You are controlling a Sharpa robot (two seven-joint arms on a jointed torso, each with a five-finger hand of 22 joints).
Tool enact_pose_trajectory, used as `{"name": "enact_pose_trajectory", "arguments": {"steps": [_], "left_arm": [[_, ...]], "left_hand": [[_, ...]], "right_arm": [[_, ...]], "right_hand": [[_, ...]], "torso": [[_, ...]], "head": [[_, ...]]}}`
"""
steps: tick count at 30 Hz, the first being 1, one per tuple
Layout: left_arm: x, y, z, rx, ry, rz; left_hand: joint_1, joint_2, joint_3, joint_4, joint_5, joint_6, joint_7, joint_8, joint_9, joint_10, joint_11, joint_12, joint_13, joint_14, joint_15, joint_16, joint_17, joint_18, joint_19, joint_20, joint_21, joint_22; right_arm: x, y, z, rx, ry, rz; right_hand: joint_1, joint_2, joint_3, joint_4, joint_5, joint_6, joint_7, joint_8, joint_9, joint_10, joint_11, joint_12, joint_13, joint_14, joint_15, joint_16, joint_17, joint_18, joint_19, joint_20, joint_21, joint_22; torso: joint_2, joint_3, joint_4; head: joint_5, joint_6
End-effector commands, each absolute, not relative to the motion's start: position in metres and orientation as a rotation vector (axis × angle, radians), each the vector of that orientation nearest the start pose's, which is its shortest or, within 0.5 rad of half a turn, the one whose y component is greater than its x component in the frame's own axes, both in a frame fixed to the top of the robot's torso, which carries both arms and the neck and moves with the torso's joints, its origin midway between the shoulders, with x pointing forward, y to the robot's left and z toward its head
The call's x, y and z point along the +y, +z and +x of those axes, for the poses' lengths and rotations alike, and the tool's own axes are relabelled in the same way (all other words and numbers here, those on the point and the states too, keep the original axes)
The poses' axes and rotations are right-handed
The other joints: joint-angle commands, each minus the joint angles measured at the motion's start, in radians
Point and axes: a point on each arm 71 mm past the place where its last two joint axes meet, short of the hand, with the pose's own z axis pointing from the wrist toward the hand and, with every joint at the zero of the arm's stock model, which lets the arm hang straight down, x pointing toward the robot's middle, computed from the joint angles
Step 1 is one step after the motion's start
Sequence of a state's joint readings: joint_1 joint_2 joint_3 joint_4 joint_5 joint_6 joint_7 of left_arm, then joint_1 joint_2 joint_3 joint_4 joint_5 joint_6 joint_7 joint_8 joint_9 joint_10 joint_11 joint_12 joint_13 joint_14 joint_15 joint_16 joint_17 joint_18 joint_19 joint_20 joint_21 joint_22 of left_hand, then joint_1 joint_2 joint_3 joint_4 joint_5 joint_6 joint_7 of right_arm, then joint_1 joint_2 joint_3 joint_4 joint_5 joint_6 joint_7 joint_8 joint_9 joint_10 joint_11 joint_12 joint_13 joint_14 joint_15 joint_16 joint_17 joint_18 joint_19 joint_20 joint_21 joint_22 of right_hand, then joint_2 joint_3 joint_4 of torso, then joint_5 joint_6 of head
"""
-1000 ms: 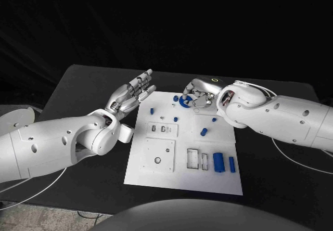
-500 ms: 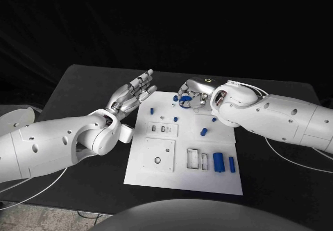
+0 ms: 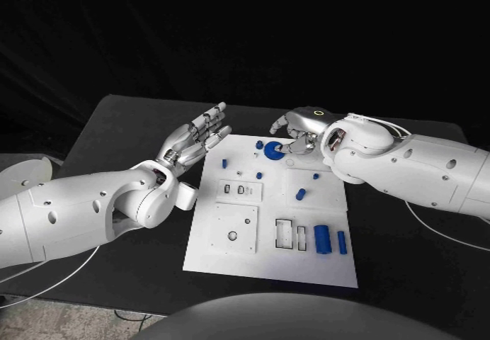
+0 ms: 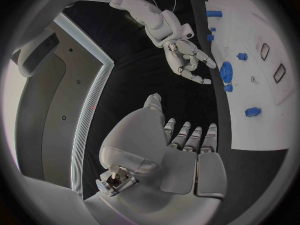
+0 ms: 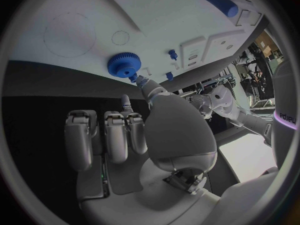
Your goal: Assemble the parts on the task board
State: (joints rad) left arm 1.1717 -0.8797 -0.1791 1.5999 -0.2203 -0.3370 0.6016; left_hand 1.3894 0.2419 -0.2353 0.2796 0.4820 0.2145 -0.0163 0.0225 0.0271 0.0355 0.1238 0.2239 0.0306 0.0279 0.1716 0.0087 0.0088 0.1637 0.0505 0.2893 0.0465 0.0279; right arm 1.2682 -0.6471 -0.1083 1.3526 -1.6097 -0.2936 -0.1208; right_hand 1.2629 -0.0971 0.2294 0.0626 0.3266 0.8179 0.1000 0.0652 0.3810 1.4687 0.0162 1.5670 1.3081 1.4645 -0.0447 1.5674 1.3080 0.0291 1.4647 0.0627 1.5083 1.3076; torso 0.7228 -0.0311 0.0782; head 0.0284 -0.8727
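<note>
A blue gear (image 3: 272, 151) lies flat on the far end of the white task board (image 3: 268, 265). My right hand (image 3: 298, 131) hovers just right of it with fingers apart and nothing held. In the right wrist view one fingertip (image 5: 139, 79) reaches the edge of the gear (image 5: 124, 65). My left hand (image 3: 194, 138) is held up, open and spread, off the board's far left corner. The left wrist view shows my left hand (image 4: 181, 150), the right hand (image 4: 187, 60) and the gear (image 4: 225, 71).
Several small blue pegs (image 3: 259, 174) stand or lie on the board's far half. A blue cylinder (image 3: 321, 239) and a blue bar (image 3: 341, 242) lie at the near right beside rectangular cut-outs (image 3: 283, 234). A square plate with a hole (image 3: 234, 230) sits near left.
The right hand has stayed beside the blue gear; the gear still lies on the board. The left hand has not moved.
</note>
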Motion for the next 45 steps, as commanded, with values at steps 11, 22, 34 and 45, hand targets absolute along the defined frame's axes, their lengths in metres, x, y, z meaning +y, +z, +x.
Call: {"name": "enact_pose_trajectory", "arguments": {"steps": [11, 22, 34, 45], "left_arm": [[0.198, -0.216, 0.445, 1.458, -1.607, -0.786], [0.197, -0.216, 0.445, 1.463, -1.611, -0.786], [0.196, -0.216, 0.445, 1.469, -1.616, -0.787], [0.195, -0.217, 0.445, 1.475, -1.618, -0.789]], "left_hand": [[0.014, -0.003, 0.008, 0.0, 0.005, -0.003, 0.006, 0.006, 0.002, 0.002, 0.004, 0.006, 0.001, 0.005, 0.007, 0.007, 0.002, 0.015, 0.005, 0.001, 0.005, 0.001], [0.016, -0.004, 0.008, 0.0, 0.007, -0.003, 0.007, 0.006, 0.001, 0.002, 0.005, 0.007, 0.002, 0.007, 0.008, 0.008, 0.003, 0.015, 0.006, 0.001, 0.007, 0.002], [0.019, -0.004, 0.01, -0.001, 0.009, -0.004, 0.007, 0.006, 0.001, 0.003, 0.007, 0.009, 0.002, 0.009, 0.009, 0.01, 0.003, 0.015, 0.008, 0.002, 0.008, 0.003], [0.026, -0.005, 0.012, -0.004, 0.014, -0.004, 0.008, 0.006, 0.001, 0.004, 0.01, 0.01, 0.002, 0.012, 0.011, 0.011, 0.004, 0.014, 0.01, 0.002, 0.01, 0.003]], "right_arm": [[-0.148, -0.193, 0.522, 1.691, 0.438, -0.438], [-0.146, -0.2, 0.524, 1.709, 0.448, -0.435], [-0.14, -0.204, 0.525, 1.699, 0.481, -0.426], [-0.142, -0.204, 0.526, 1.704, 0.486, -0.407]], "right_hand": [[-0.005, 0.0, -0.006, 0.003, 0.002, 0.053, 0.014, 0.014, -0.014, 0.102, 0.006, 0.004, 0.263, 0.106, 0.005, 0.003, 0.263, -0.008, 0.056, 0.007, 0.001, 0.215], [-0.014, 0.005, -0.026, 0.013, -0.102, 0.075, 0.017, 0.01, -0.017, 0.102, 0.01, 0.004, 0.263, 0.106, 0.009, 0.003, 0.263, -0.007, 0.053, 0.012, -0.004, 0.213], [-0.018, 0.013, -0.03, 0.019, -0.104, 0.076, 0.018, 0.007, -0.019, 0.102, 0.011, 0.004, 0.263, 0.106, 0.01, 0.003, 0.263, -0.005, 0.05, 0.013, -0.008, 0.21], [-0.063, 0.034, -0.036, 0.055, -0.016, 0.076, 0.02, 0.001, -0.033, 0.102, 0.014, 0.004, 0.263, 0.106, 0.012, 0.003, 0.263, -0.001, 0.039, 0.015, -0.024, 0.201]], "torso": [[0.001, 0.0008, -0.001], [-0.001, 0.0001, -0.001], [0.0, -0.0001, -0.0006], [0.0, 0.0002, -0.001]], "head": [[0.002, 0.0], [0.0, 0.0], [0.0, 0.0], [0.002, 0.0]]}}
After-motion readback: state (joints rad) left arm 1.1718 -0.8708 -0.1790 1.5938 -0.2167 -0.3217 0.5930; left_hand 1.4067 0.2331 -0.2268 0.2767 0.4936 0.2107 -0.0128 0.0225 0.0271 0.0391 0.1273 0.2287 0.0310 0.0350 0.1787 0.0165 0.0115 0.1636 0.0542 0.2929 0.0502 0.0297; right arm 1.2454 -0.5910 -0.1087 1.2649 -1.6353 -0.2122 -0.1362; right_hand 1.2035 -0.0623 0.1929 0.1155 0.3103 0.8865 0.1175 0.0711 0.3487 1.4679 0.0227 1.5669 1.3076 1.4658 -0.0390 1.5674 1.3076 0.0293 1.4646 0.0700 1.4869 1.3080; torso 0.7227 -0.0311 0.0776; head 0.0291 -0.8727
